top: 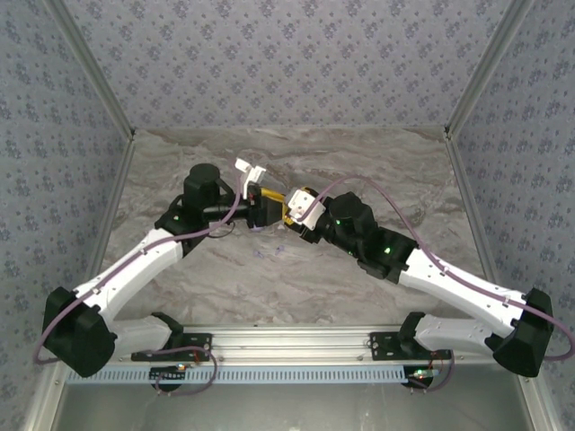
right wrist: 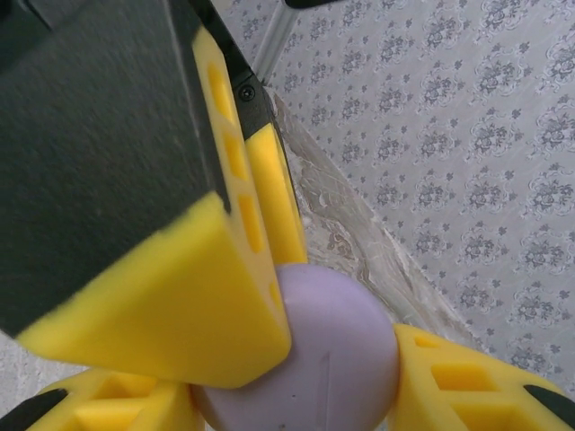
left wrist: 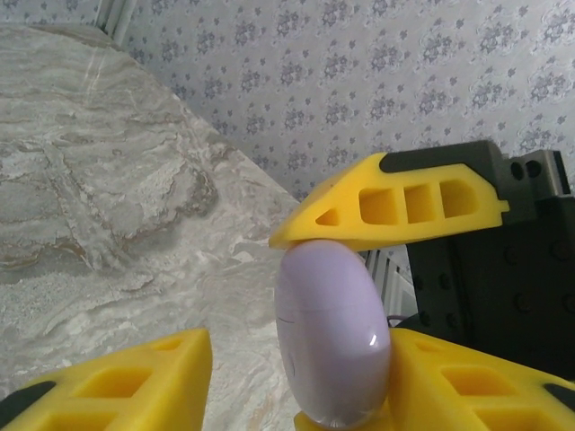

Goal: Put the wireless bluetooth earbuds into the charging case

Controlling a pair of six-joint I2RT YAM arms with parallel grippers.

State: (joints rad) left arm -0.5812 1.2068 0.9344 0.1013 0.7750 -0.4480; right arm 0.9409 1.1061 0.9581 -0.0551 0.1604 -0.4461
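Floral wallpaper walls (top: 269,63) all round and a marbled table (top: 269,287), with both arms meeting nose to nose over the middle. On the left, the left gripper (top: 267,214) is only half there. From its own wrist camera, one finger (left wrist: 117,382) sits clearly apart from the case (left wrist: 332,341), with bare table showing in the gap. The other finger (left wrist: 476,386) is right up against the case's side, so the jaws are narrowed but not clamped on anything. The case is a lavender pebble, lid down, held up off the table between the two grippers. Over on the right, the right gripper (top: 287,215) has it pinched between its two yellow fingers, so that side is doing the holding. There are two small pale lavender pieces on the table just under the grippers that might be earbuds, honestly too small to tell. My read is that we're at the "get the case open" step, and nothing goes in until that lid is up. Next the left needs to finish closing squarely on the case without knocking it, then hold it while the right lets go and backs away. It's smooth and rounded, so I'd expect it to squirt out if squeezed off-centre.
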